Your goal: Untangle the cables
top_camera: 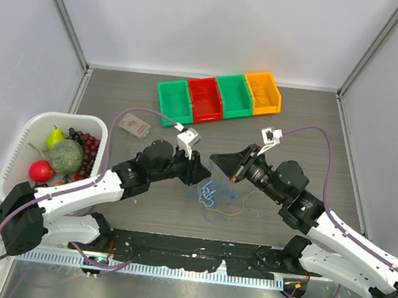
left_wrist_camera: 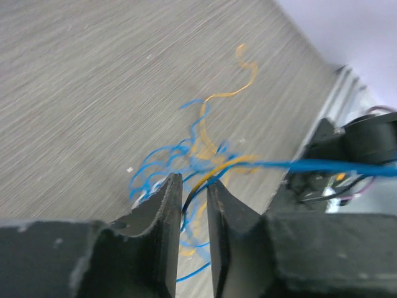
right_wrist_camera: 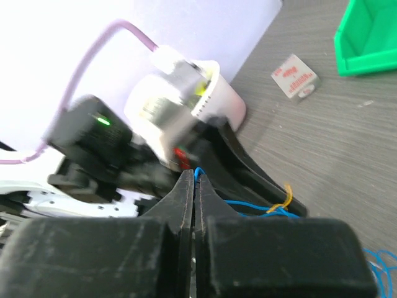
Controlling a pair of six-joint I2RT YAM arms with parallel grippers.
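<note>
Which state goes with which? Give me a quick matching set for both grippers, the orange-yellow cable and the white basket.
Things:
1. right gripper
2. left gripper
3. orange-yellow cable
4. white basket

States:
A. holds fruit, far left in the top view
B. jaws apart, thin strands passing between them
C. jaws shut on the blue cable
D. looped loosely, crossing the blue cable

Pairs: 1-C, 2-B, 3-D, 4-A
</note>
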